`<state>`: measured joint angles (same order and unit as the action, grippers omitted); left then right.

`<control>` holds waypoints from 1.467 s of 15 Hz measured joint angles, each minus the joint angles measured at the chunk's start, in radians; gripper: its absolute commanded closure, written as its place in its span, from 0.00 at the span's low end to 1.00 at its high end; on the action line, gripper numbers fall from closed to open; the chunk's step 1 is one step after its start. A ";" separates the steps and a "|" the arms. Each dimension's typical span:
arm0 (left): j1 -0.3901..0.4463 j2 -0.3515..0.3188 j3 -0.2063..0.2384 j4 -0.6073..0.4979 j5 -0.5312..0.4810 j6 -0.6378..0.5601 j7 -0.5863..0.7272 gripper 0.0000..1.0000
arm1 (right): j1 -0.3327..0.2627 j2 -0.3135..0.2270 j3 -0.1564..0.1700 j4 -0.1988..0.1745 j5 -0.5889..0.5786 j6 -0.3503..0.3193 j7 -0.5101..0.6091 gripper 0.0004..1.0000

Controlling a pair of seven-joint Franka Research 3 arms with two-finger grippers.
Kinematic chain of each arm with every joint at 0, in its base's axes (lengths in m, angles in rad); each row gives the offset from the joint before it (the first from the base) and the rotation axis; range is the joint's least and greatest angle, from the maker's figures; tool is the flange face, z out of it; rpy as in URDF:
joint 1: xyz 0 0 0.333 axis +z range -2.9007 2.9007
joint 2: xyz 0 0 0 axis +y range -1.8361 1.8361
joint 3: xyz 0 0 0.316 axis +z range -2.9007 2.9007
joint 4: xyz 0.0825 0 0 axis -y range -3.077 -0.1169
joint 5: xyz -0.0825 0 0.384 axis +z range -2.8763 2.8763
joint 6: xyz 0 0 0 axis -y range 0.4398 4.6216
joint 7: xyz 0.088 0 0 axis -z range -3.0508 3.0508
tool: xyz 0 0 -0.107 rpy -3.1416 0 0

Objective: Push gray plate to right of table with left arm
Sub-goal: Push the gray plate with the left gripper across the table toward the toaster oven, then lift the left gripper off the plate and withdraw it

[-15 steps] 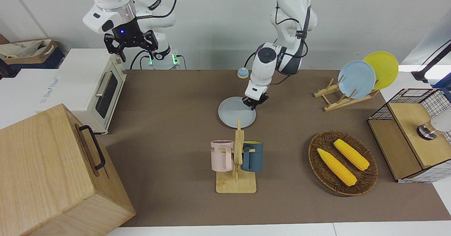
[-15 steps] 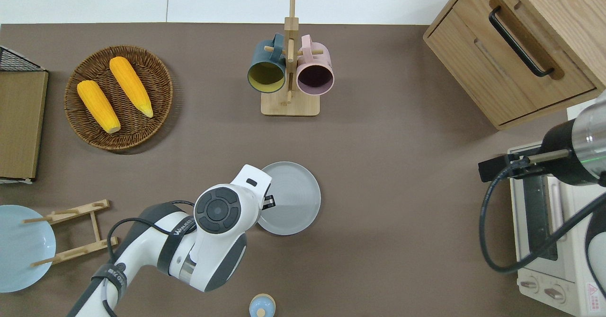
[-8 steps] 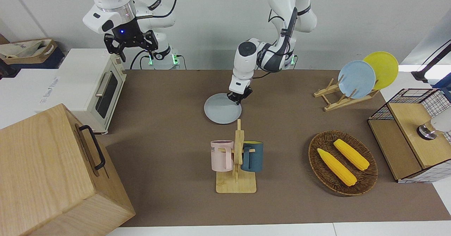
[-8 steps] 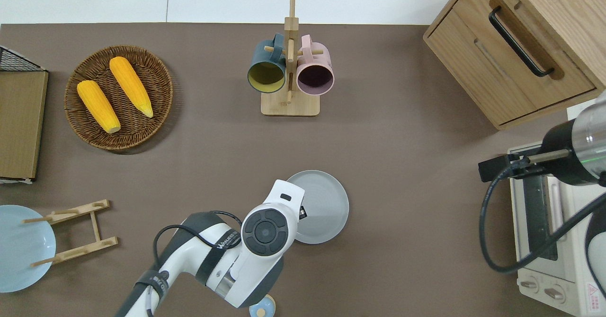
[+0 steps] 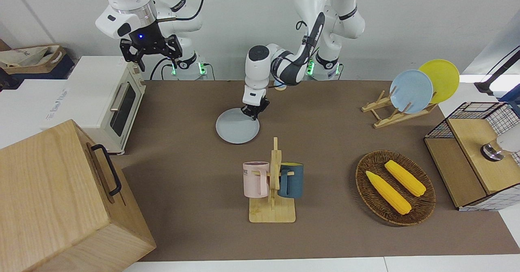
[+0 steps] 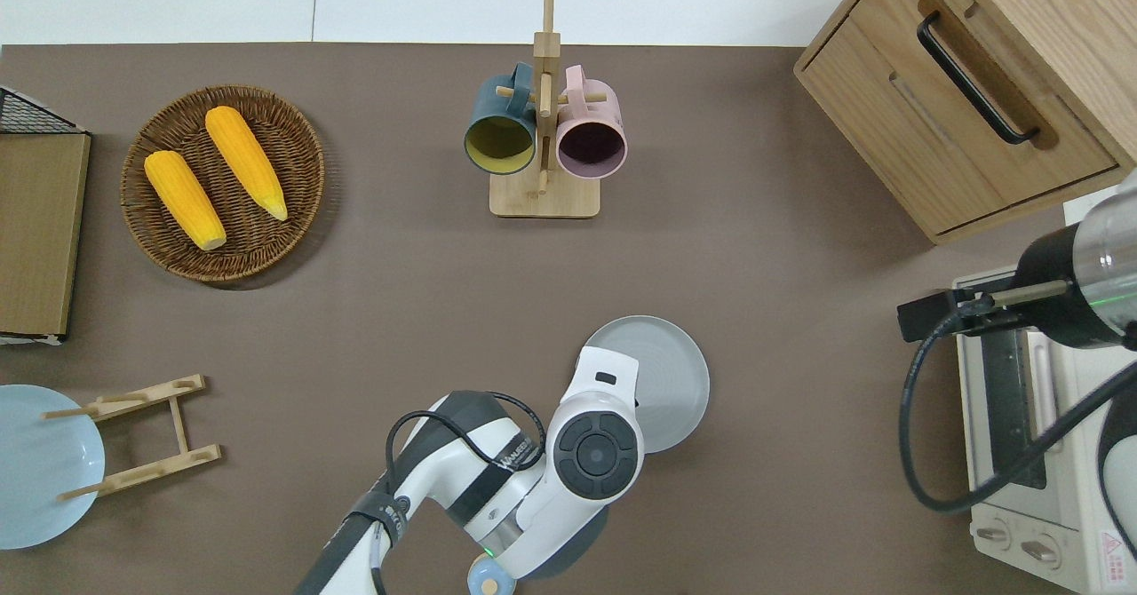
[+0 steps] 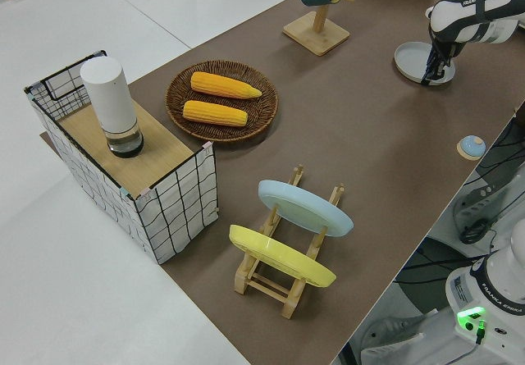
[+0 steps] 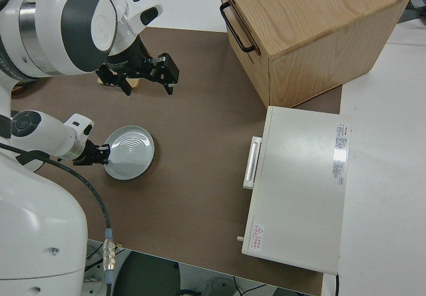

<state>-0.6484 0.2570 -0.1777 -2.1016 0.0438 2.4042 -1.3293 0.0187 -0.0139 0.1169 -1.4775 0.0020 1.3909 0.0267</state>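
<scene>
The gray plate (image 5: 237,131) lies flat on the brown table (image 5: 187,162), nearer to the robots than the mug rack and slightly toward the right arm's end. My left gripper (image 5: 252,113) is down at table height, shut, its tip against the plate's rim on the edge that faces the left arm's end. The overhead view shows the plate (image 6: 666,380) partly covered by the left wrist. The right side view shows the left gripper (image 8: 100,155) touching the plate (image 8: 131,151). My right gripper (image 5: 151,56) is parked and open.
A wooden mug rack (image 5: 273,182) holds a pink and a teal mug. A white toaster oven (image 5: 109,101) and a wooden cabinet (image 5: 61,199) stand at the right arm's end. At the left arm's end are a corn basket (image 5: 395,187), a plate rack (image 5: 400,113) and a wire crate (image 5: 471,154).
The left gripper has swept toward the right arm's end of the table, and the gray plate has slid that way with it. The right arm has not moved.
</scene>
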 measured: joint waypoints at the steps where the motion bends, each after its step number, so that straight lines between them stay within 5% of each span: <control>1: -0.008 0.010 0.000 0.016 0.004 -0.005 -0.020 1.00 | 0.000 0.000 0.000 0.000 0.000 0.000 0.000 0.02; 5: -0.019 0.035 0.000 0.059 0.006 -0.040 -0.046 0.98 | 0.000 0.000 0.000 0.000 0.000 0.000 0.000 0.02; 7: -0.020 0.039 0.000 0.065 0.006 -0.046 -0.048 0.67 | 0.000 0.000 0.000 0.000 0.000 0.000 0.000 0.02; 13: -0.030 0.071 -0.002 0.080 0.008 -0.050 -0.051 0.38 | 0.000 0.000 0.000 0.000 0.000 0.000 0.000 0.02; 14: -0.030 0.072 -0.003 0.082 0.009 -0.054 -0.051 0.10 | 0.000 0.000 0.000 0.000 0.000 0.000 0.000 0.02; 15: -0.030 0.072 -0.003 0.082 0.009 -0.056 -0.051 0.01 | 0.000 0.000 0.000 0.000 0.000 0.000 0.000 0.02; 22: -0.026 0.072 0.013 0.168 0.009 -0.167 -0.051 0.01 | 0.000 0.000 0.000 0.000 0.000 0.000 0.000 0.02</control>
<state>-0.6748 0.3293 -0.1643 -1.9333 0.0524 2.2369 -1.3803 0.0187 -0.0139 0.1169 -1.4775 0.0020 1.3909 0.0267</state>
